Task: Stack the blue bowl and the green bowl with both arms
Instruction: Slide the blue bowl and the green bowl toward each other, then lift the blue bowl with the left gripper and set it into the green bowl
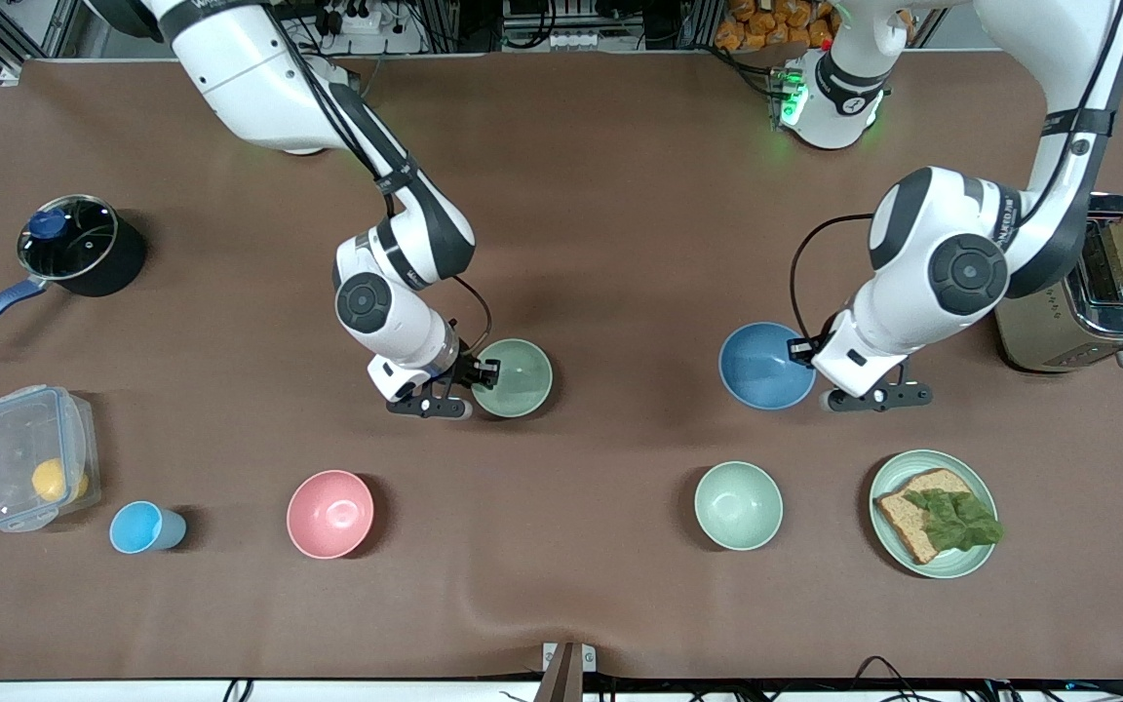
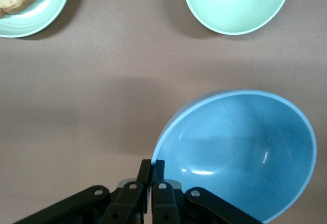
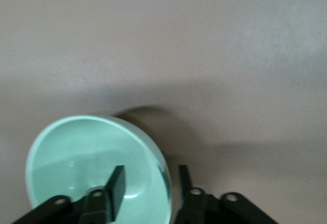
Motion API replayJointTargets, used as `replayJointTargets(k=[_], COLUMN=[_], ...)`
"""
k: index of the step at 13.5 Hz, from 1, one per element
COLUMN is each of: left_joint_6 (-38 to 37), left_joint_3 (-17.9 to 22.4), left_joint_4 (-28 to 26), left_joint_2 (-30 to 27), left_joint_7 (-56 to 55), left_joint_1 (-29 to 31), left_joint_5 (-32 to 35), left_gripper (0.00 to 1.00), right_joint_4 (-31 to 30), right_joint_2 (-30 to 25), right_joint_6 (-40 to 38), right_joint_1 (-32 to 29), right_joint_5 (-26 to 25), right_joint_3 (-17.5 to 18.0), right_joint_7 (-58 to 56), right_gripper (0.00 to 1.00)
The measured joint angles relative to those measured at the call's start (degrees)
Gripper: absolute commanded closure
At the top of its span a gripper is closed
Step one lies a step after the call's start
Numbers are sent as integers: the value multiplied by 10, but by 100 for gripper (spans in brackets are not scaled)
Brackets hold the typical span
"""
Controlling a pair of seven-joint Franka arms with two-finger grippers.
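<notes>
The blue bowl (image 1: 764,366) is held in the air toward the left arm's end of the table. My left gripper (image 1: 804,350) is shut on its rim, which the left wrist view shows pinched between the fingers (image 2: 152,165) at the edge of the blue bowl (image 2: 240,152). The green bowl (image 1: 515,378) stands near the table's middle. My right gripper (image 1: 482,373) is open and straddles its rim. In the right wrist view the gripper (image 3: 149,179) has one finger inside the green bowl (image 3: 76,152) and one outside.
A paler mint bowl (image 1: 738,505) and a green plate (image 1: 912,458) with bread and lettuce lie nearer the front camera than the blue bowl. A pink bowl (image 1: 329,514), light-blue cup (image 1: 142,527), plastic box (image 1: 30,458), pot (image 1: 74,244) and toaster (image 1: 1088,302) stand around.
</notes>
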Motion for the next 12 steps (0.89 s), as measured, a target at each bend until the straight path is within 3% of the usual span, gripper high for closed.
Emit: replayJointTargets(k=[2,5,9,12], left_joint_6=[0,0,0,4], left_joint_3=[-1,-2,-3,0], left_joint_4=[9,48,131,194], left_joint_2=[3,16,89,162], left_joint_7=[-23,-102,-250,-333], left_joint_1=[-12,-63,-167,-222], left_joint_5=[0,0,-1,0], left_gripper=[100,100,100,100], right_joint_4=[8,9,26,58], right_joint_2=[-35,-68,-23,20], right_joint_6=[-51,-80,-67,-63], right_joint_1=[-9,-27,-25,-28], right_joint_5=[2,4,4,4], right_joint_3=[-7,-8,-6,-8], right_joint_7=[31,177,388,457], right_gripper=[0,0,0,0])
